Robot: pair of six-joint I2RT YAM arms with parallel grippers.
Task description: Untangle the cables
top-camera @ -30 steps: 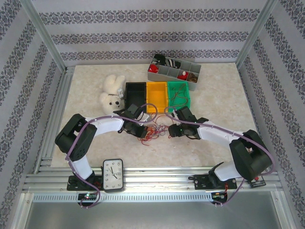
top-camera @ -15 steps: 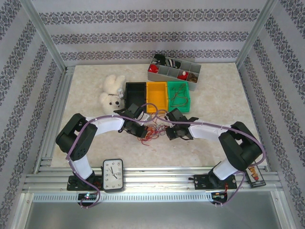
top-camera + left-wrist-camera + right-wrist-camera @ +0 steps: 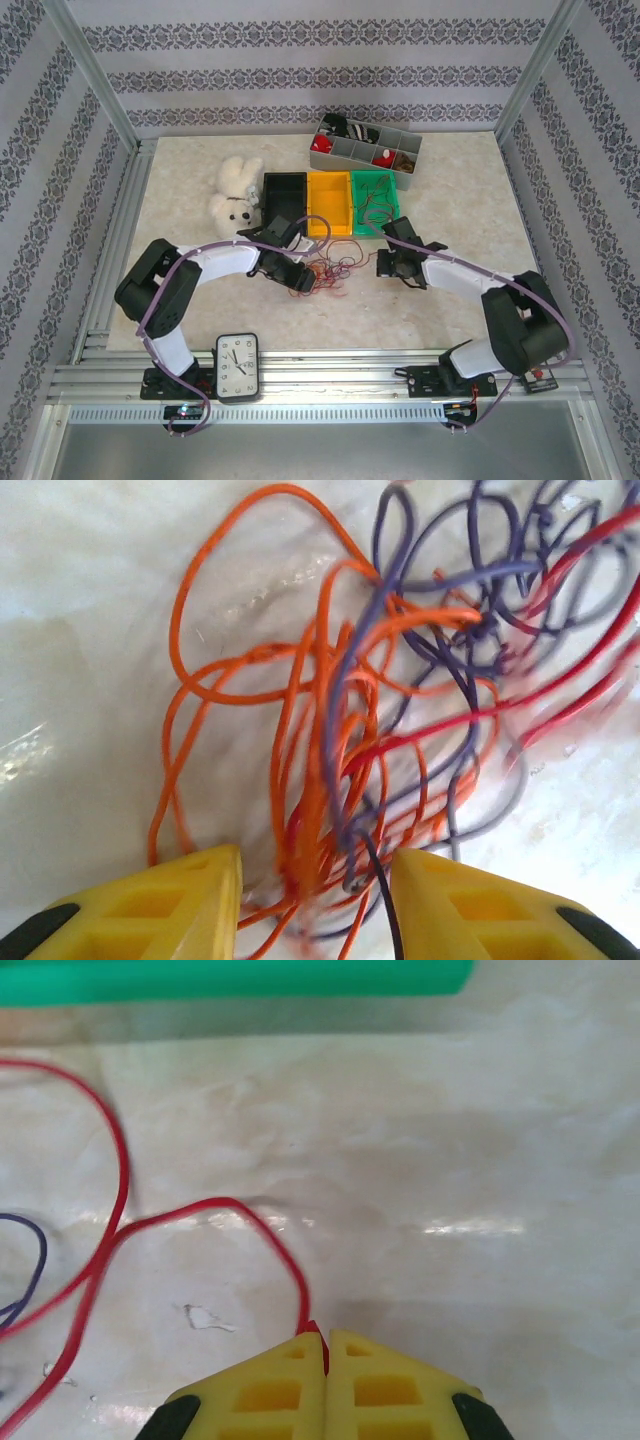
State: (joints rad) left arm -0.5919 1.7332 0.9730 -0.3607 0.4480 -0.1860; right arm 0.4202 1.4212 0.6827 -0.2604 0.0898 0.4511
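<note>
Between the tips of my right pincer (image 3: 326,1345), pressed tight together, one red strand (image 3: 215,1203) is pinched. It loops away leftward across the pale table (image 3: 460,1130), near the green bin (image 3: 230,980). My left pincer (image 3: 315,865) stands open astride the cables (image 3: 318,780), an orange, purple and red tangle lying near the yellow bin (image 3: 327,190).
</note>
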